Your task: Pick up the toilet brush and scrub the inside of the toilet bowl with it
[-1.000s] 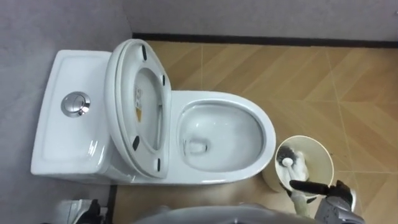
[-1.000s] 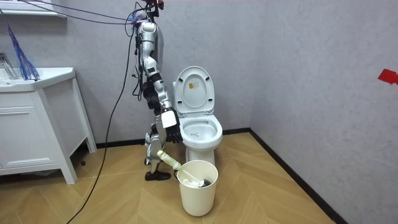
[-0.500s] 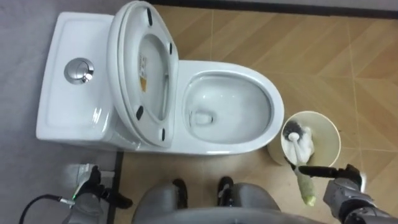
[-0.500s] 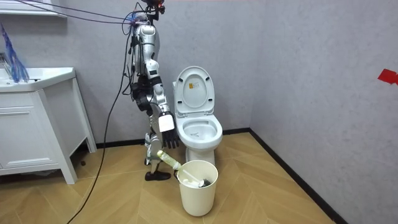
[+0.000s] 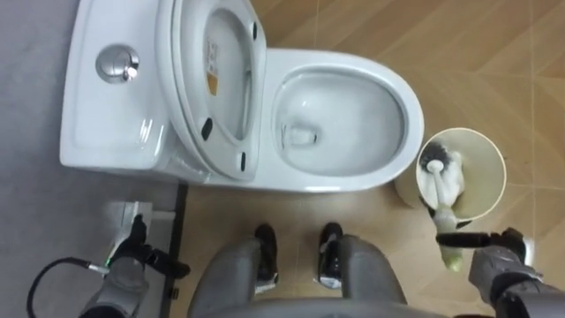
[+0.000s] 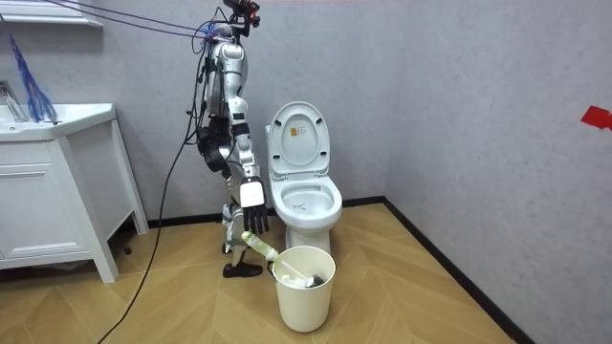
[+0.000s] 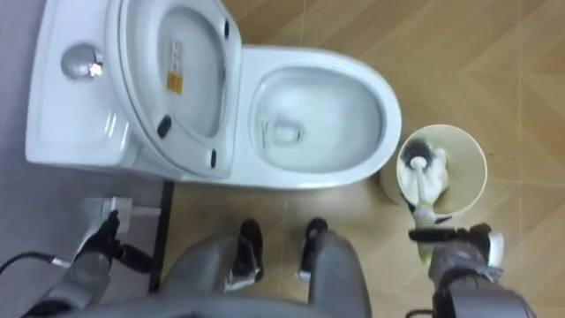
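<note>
The white toilet point(image 5: 344, 115) stands in front of me with its lid and seat point(image 5: 216, 79) raised and the bowl bare. To its right is a cream bucket point(image 5: 487, 163). The brush's dark head point(image 5: 434, 159) lies inside it. Its pale green handle point(image 5: 448, 252) leans out over the rim towards me. My right hand point(image 5: 505, 265) hangs just beside the handle's end, open, with a dark finger point(image 5: 463, 237) stretched across the handle's tip. In the room view this hand point(image 6: 253, 215) hangs fingers down, just above the handle point(image 6: 259, 247). My left hand point(image 5: 125, 269) hangs relaxed at the lower left.
I stand facing the toilet, feet close to its base, the grey wall behind the cistern point(image 5: 106, 97). A small white box point(image 5: 128, 212) is fixed to the wall. A white vanity cabinet point(image 6: 57, 191) stands at the room view's left. Wooden floor point(image 6: 402, 287) spreads around the bucket.
My right arm has come down, bringing the hand from beside the toilet bowl to just above the brush handle. The eye view has tipped down towards my feet. Brush and bucket have not moved.
</note>
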Tool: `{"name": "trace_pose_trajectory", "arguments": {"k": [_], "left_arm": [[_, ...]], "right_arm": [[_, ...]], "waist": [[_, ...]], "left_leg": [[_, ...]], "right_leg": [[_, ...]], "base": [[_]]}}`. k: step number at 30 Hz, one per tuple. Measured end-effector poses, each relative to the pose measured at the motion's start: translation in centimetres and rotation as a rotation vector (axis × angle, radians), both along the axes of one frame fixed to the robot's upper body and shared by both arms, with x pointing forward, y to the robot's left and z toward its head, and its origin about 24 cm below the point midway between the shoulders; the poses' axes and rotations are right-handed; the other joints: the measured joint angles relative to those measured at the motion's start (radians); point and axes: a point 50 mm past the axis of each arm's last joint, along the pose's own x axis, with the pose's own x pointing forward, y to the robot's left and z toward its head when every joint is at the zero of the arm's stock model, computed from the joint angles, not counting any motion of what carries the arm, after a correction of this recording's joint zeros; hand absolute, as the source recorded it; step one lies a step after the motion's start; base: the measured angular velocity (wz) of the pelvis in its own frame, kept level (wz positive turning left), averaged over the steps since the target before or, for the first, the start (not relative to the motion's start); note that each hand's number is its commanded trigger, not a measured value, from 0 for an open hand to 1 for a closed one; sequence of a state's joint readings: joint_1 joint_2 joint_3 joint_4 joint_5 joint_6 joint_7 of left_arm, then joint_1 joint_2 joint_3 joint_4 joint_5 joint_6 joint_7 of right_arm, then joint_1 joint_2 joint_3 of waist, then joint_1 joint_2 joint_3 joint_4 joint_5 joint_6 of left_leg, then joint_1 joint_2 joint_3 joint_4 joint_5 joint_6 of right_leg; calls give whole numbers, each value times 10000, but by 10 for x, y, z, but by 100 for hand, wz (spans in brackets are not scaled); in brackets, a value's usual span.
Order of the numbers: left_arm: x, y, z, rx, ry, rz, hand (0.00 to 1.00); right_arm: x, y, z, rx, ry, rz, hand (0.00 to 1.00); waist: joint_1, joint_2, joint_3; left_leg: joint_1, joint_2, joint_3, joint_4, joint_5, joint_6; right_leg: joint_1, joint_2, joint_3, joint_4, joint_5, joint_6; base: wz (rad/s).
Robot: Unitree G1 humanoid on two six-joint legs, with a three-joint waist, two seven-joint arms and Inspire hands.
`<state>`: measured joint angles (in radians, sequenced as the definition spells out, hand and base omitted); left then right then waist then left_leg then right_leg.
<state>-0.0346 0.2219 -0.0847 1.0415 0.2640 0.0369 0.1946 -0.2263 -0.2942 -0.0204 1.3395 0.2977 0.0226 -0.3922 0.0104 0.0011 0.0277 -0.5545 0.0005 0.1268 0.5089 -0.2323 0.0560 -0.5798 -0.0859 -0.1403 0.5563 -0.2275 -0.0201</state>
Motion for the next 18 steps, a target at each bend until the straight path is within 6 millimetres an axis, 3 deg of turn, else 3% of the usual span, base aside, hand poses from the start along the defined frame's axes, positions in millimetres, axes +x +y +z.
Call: {"name": "trace_pose_trajectory", "arguments": {"k": [3,7,13,15,18], "left_arm": [[13,-2,6,183,-551,-306,0],[20,-7,9,316,-870,-666,0],[32,5,19,795,-1344,-236,0],[39,3,21,777,-1426,-292,0],[43,-1,22,746,-1554,-518,0]], "right_arm": [[8,-6,6,-51,-169,203,0],[15,-11,11,-42,-348,408,0],[21,-17,16,43,-553,458,0],[24,-19,19,5,-416,682,0],[29,-23,23,188,-577,830,0]], "waist": [[-68,-28,29],[-19,-52,55],[193,-16,61],[282,83,107],[403,192,112]], "left_leg": [[-516,-111,-205,424,-35,18],[-1169,-70,-265,1140,-328,28],[-2524,14,-473,2453,-655,35],[-3005,32,-491,2966,-771,76],[-3679,22,-478,3536,-859,88]], "right_leg": [[-389,-52,-22,378,-156,3],[-979,-95,-25,1024,-421,-30],[-2166,-70,-22,2114,-684,-87],[-2628,-141,-6,2647,-833,-83],[-3330,-223,5,3283,-969,-109]], "base": [[17],[8],[5],[6],[2]]}}
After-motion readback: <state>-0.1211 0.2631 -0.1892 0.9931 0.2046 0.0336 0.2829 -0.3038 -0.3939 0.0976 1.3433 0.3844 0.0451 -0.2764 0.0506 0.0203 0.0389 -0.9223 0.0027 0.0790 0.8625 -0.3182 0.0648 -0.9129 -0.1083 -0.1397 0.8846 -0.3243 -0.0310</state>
